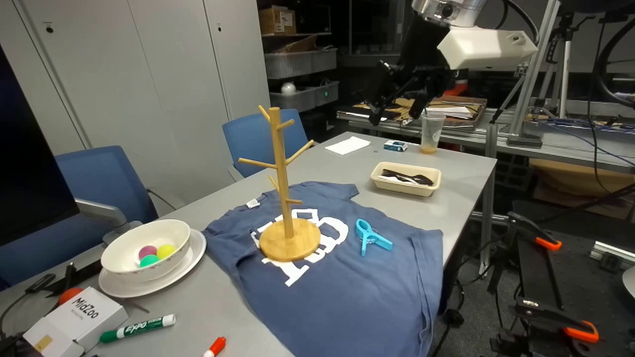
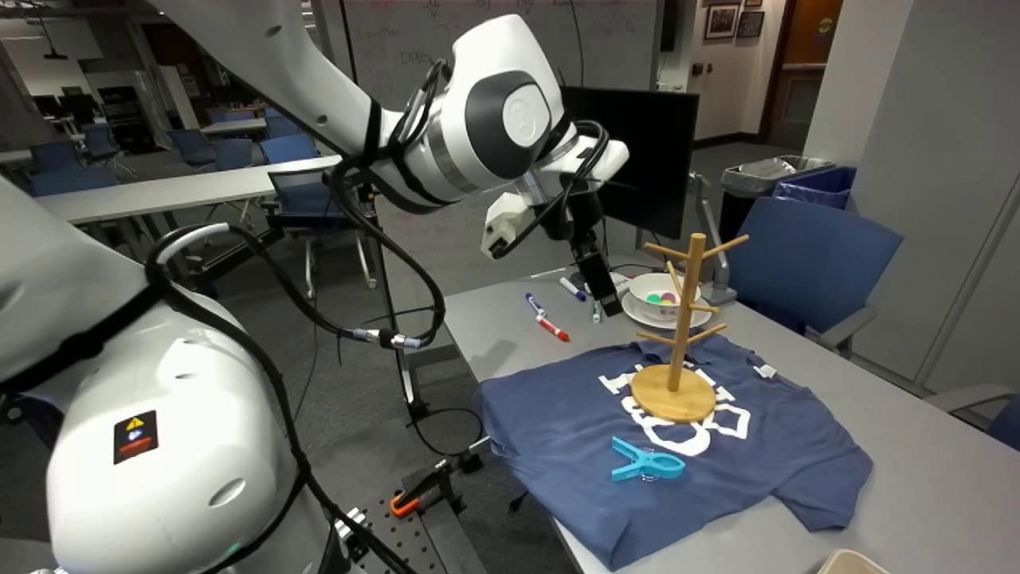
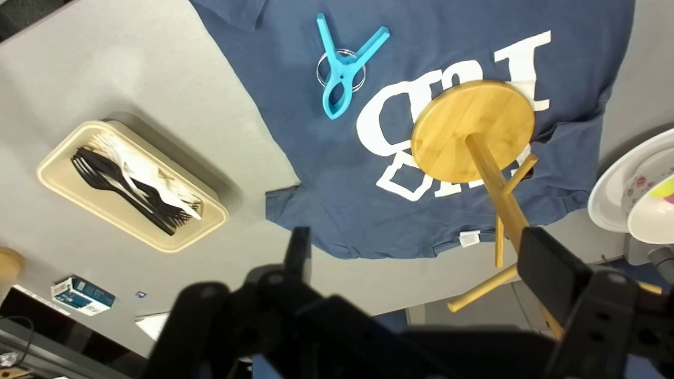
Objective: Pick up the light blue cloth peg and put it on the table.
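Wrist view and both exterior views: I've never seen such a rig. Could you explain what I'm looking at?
The machine is one white robot arm ending in a black two-fingered gripper. The wrist view comes from a camera on the arm's wrist; both exterior views come from cameras outside the robot. A blue T-shirt is spread over the grey table. The light blue cloth peg and an upright wooden stand rest on it. Nearby are a pale tray of cutlery and a plate bearing a bowl of coloured balls. The gripper is open, holding nothing.
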